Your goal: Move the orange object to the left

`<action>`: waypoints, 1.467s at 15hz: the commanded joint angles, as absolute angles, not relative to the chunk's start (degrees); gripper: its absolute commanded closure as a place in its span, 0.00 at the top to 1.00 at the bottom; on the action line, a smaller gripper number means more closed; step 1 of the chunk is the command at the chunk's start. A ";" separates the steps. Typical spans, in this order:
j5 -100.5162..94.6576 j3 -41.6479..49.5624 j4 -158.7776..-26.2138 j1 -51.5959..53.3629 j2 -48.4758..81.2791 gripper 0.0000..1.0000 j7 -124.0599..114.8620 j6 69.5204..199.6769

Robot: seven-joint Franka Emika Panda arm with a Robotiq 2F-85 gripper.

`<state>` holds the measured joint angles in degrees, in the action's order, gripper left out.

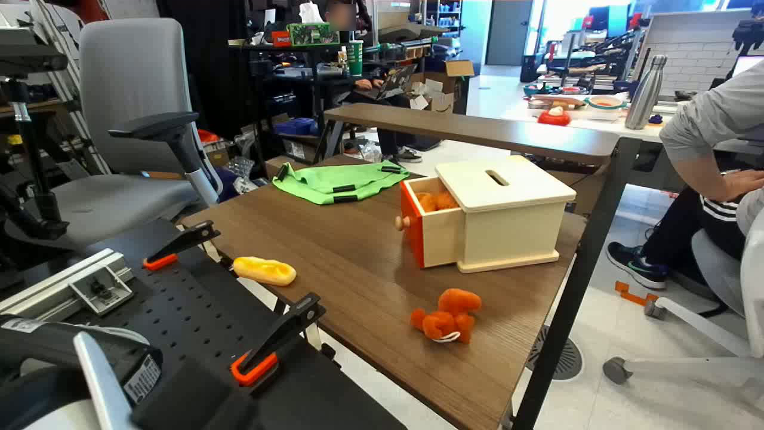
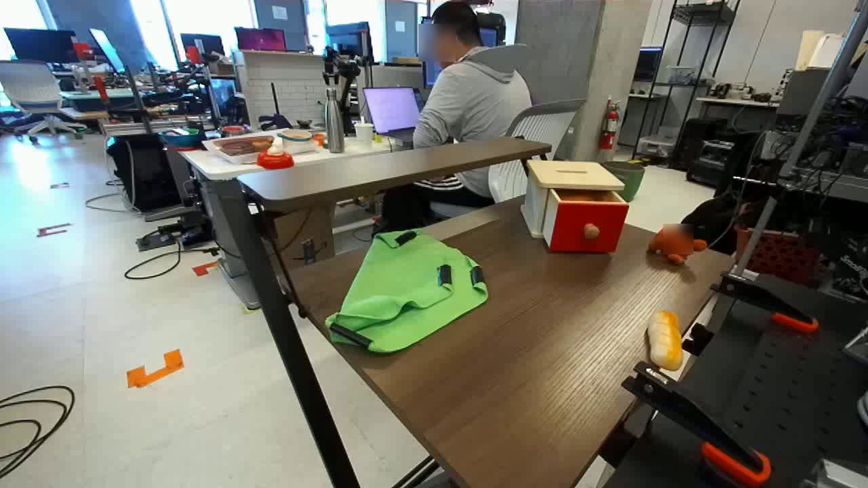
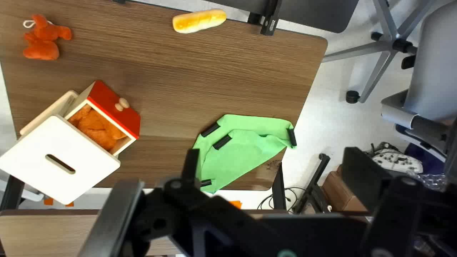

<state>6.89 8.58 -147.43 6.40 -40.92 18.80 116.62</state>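
Observation:
The orange object point(image 1: 449, 315) is a small lumpy plush with a white loop. It lies on the brown table in front of the cream box point(image 1: 513, 221), apart from it. It also shows in an exterior view point(image 2: 673, 245) and at the upper left of the wrist view point(image 3: 44, 38). My gripper point(image 3: 273, 160) shows only in the wrist view, with its black fingers wide apart and nothing between them. It is high above the table, far from the orange object, with the green cloth point(image 3: 246, 150) below, partly behind one finger.
The box's red-fronted drawer point(image 3: 117, 110) is pulled out and holds fuzzy orange stuff. A yellow bread-like toy point(image 1: 264, 270) lies near the table edge by the clamps point(image 1: 280, 334). A raised shelf point(image 1: 477, 131) spans the table's far side on black legs.

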 commanded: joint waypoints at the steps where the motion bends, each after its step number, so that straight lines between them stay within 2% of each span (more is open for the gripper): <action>1: 7.29 8.07 -147.21 5.80 -40.87 1.00 19.11 116.40; 7: 7.02 7.73 -147.53 5.39 -40.65 1.00 18.50 118.47; 10: 5.58 8.79 -147.29 3.69 -36.34 1.00 18.32 120.44; 17: 0.88 11.05 -144.51 -3.68 -21.60 1.00 17.09 122.82; 22: 1.91 14.54 -138.91 -7.96 -6.48 1.00 16.92 133.06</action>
<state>1.38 13.23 -144.11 -6.28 -16.21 17.71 127.57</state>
